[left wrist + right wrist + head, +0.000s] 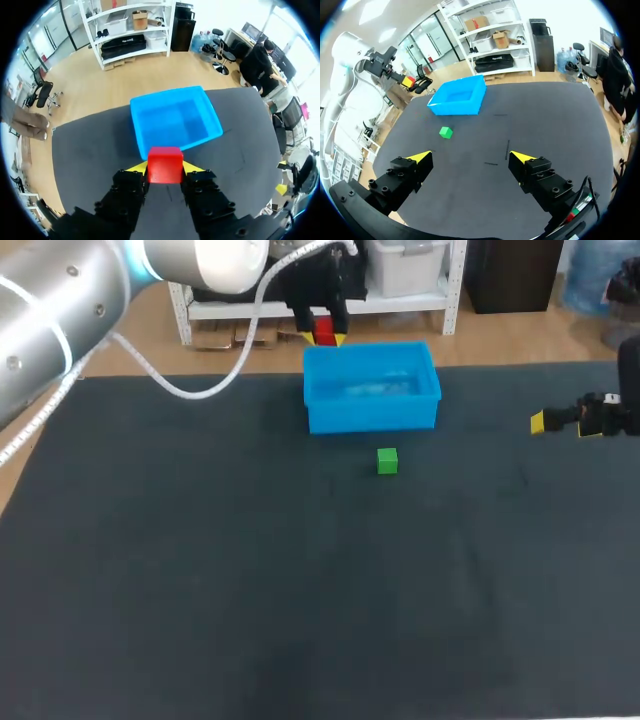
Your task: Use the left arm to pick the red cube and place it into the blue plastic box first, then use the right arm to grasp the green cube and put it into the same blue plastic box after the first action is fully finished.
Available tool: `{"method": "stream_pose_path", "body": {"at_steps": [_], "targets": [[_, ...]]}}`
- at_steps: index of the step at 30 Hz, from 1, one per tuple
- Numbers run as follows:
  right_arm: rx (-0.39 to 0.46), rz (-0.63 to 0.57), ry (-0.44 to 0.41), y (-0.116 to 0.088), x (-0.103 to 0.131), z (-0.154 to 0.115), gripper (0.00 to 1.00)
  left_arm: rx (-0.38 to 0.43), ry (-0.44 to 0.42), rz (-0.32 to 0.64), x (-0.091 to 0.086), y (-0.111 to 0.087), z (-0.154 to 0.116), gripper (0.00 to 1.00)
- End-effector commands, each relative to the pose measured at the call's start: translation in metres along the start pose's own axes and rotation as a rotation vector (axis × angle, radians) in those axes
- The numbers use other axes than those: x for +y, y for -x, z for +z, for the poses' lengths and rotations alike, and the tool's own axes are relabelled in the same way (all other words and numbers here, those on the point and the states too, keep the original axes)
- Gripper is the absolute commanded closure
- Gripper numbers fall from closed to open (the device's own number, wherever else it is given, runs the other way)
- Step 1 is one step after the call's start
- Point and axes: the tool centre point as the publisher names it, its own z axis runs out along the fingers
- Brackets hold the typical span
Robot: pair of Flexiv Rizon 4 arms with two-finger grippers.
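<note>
A: Red cube point(165, 164), where?
B: Clenched in L gripper point(165, 168), a yellow tip on each side, held up by the blue box's point(172, 95) back-left corner. Not over its middle yet.
A: Best way to finish?
B: Imo bring it over the box's centre, lower it inside the walls, then let go. Dropped by the rim, it could bounce out.
A: R side?
B: R gripper point(470, 159) is spread wide w/ nothing in it, well right of the box. Green cube point(387, 461) sits just in front of the box.
A: Anything unclear?
B: Can't judge the cube's height above the rim. In the L wrist view it hides part of the rim.
</note>
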Motion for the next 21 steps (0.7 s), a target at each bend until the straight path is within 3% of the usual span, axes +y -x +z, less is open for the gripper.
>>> {"method": "stream_pose_path", "body": {"at_steps": [1, 21], "targets": [[0.001, -0.001, 0.001, 0.0, 0.0, 0.0, 0.0, 0.025, 0.008, 0.008, -0.005, 0.019, 0.007, 1.0], [0.001, -0.001, 0.001, 0.0, 0.0, 0.0, 0.0, 0.015, 0.039, 0.026, -0.003, 0.056, 0.023, 1.0]]}}
